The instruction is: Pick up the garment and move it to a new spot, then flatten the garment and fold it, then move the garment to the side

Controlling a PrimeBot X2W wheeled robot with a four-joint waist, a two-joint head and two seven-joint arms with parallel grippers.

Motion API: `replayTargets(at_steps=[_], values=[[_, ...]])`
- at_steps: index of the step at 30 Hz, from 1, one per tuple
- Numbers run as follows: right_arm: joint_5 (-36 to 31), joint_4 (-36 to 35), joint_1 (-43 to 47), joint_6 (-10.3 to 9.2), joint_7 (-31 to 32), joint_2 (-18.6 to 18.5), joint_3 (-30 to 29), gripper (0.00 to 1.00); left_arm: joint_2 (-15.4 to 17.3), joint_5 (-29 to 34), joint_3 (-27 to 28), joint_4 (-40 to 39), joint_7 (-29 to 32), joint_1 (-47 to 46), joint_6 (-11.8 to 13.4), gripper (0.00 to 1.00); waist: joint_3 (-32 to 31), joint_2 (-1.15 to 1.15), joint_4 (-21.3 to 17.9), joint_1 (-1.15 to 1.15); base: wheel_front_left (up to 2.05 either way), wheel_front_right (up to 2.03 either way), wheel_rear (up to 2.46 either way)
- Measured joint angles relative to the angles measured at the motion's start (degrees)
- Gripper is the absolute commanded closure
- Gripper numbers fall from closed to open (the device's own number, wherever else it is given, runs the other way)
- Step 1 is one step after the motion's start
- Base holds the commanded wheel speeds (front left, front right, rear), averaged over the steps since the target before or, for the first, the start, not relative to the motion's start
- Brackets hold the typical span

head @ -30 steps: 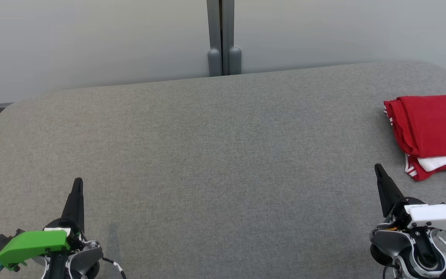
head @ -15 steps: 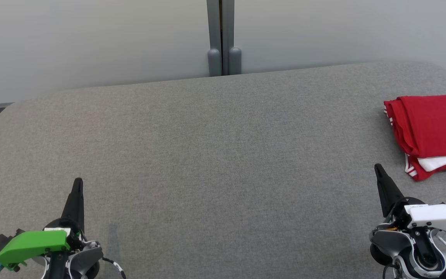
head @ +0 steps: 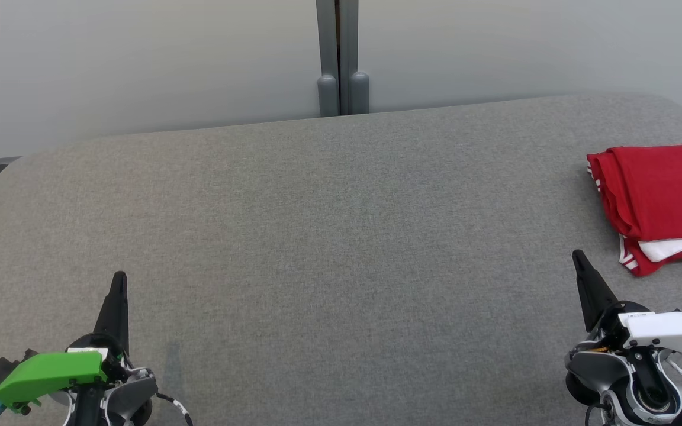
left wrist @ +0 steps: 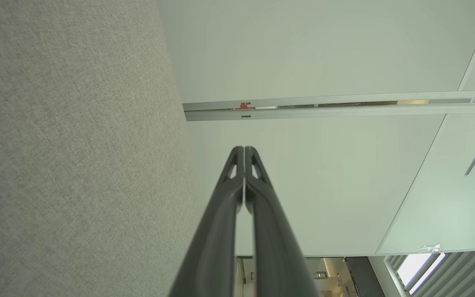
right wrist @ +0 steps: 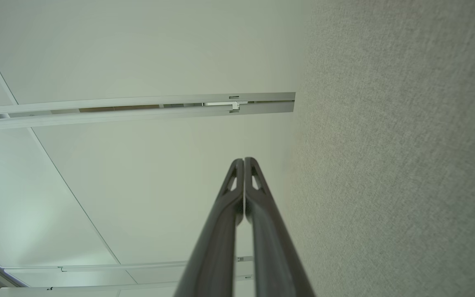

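Head view, looking down at the grey fabric table [head: 341,236]. I see the garment [head: 660,195] folded into a red bundle at roughly 3 o'clock on the table, against the right edge of the picture. A white layer and some white striped trim show along its near edge. It lies flat on the fabric.

The right gripper [head: 578,254] sits at about 5 o'clock, under a white housing. Its dark fingers are pressed together into a single point. From that point the garment's near corner is at about 3 to 4 o'clock, near but apart.

The left gripper [head: 119,276] sits at about 7 o'clock, under a green housing. Its fingers are also together, pointing towards 12, and it is well apart from the garment.

Left wrist view: left gripper [left wrist: 244,148] fingers meet along their length, with grey fabric on that view's left and pale wall panels beyond.

Right wrist view: right gripper [right wrist: 243,160] jaws are likewise closed tip to tip, with grey fabric on that view's right.

At 12 o'clock beyond the table, a grey post [head: 341,59] stands between pale wall panels.
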Motion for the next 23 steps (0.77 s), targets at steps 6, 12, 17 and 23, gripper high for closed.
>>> replayTargets(at_steps=[6,12,17,23], values=[[0.00,0.00,0.00,0.00,0.00,0.02,-0.03,1.00,0.00,0.00,0.00,0.00,0.00,0.00,0.00,1.00,0.00,0.00,0.00,0.00,0.00,0.00,0.00],[-0.01,0.00,0.00,0.00,0.01,0.03,-0.07,1.00,0.00,-0.01,0.00,0.00,0.00,0.00,-0.01,1.00,0.00,0.00,0.00,0.00,0.00,0.00,0.00],[-0.01,0.00,-0.01,0.00,0.08,0.04,-0.10,1.00,0.00,-0.01,0.00,0.00,0.00,0.00,-0.01,1.00,0.00,0.00,0.00,0.00,0.00,0.00,0.00],[-0.02,0.00,-0.01,0.00,0.08,0.07,-0.12,1.00,0.00,-0.01,0.00,-0.01,0.00,0.00,0.00,1.00,0.00,0.00,0.00,0.00,0.00,0.00,0.00]])
